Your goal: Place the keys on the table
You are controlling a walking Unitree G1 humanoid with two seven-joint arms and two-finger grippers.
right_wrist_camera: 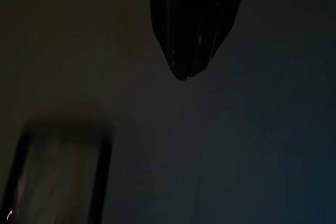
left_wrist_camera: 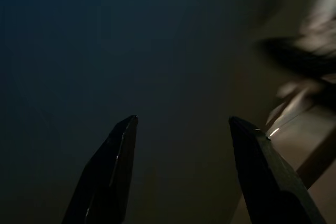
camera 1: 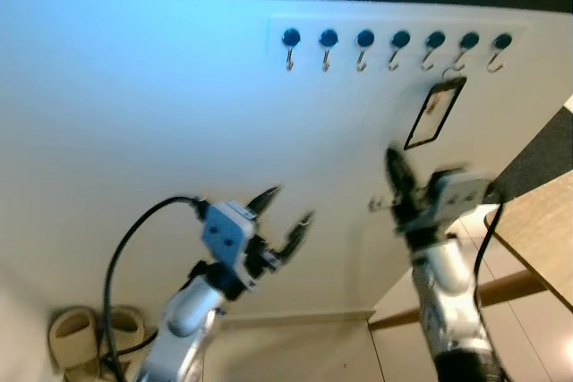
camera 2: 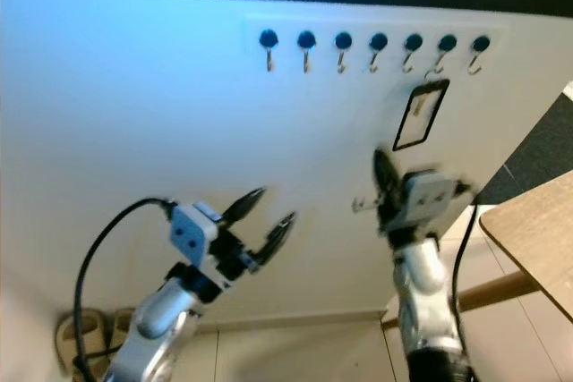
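While both grippers hang below the hook rail (camera 1: 394, 40), the left gripper (camera 1: 285, 216) gapes empty — the right gripper (camera 1: 394, 176) is pinched closed, its hold unclear.

Hook rail (camera 1: 394, 42) high on the wall (camera 1: 134, 114) — table (camera 1: 542, 225) right, probably slippers (camera 1: 76, 333) lower left.

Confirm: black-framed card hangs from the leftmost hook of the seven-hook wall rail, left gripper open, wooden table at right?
Not the leftmost. In the left eye view the black-framed card hangs below the right end of the seven-hook wall rail, about the sixth hook; blur hides the exact one. The left gripper is open and the wooden table is at right.
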